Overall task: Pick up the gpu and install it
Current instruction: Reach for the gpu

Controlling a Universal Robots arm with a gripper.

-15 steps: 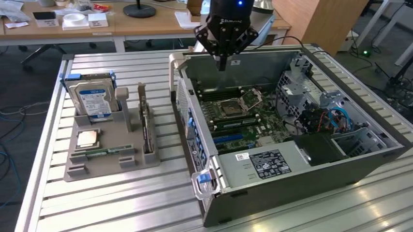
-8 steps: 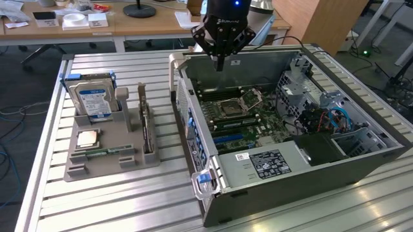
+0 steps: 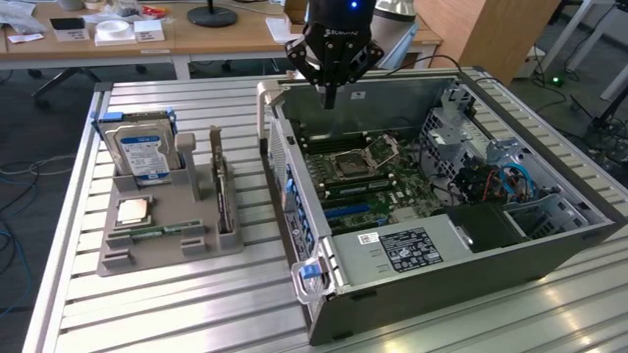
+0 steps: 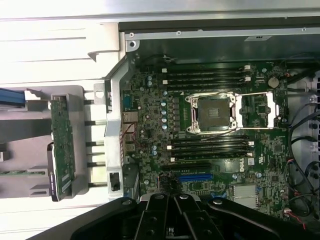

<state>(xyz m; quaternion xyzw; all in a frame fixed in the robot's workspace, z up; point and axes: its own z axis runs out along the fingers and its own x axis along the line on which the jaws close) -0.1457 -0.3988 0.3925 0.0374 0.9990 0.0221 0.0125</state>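
Observation:
The gpu [image 3: 223,190] stands on edge in a slot of the grey holder [image 3: 167,250] on the exterior view's left, thin, with a green board. In the wrist view the gpu [image 4: 62,146] shows as a green card with a dark face, outside the case wall. My gripper [image 3: 329,99] hangs over the back of the open computer case [image 3: 432,272], above the motherboard [image 3: 358,173], well apart from the gpu. Its black fingers [image 4: 155,220] are shut together with nothing between them. A blue expansion slot [image 4: 195,177] lies on the motherboard [image 4: 210,145] close to the gripper [image 4: 173,207].
A silver hard drive [image 3: 143,147] with a blue-white label stands at the holder's back, with a processor chip [image 3: 132,212] and a RAM strip [image 3: 157,232] in front. The case holds a drive cage [image 3: 461,140] and cables [image 3: 501,180]. Desks stand behind the slatted table [image 3: 176,309].

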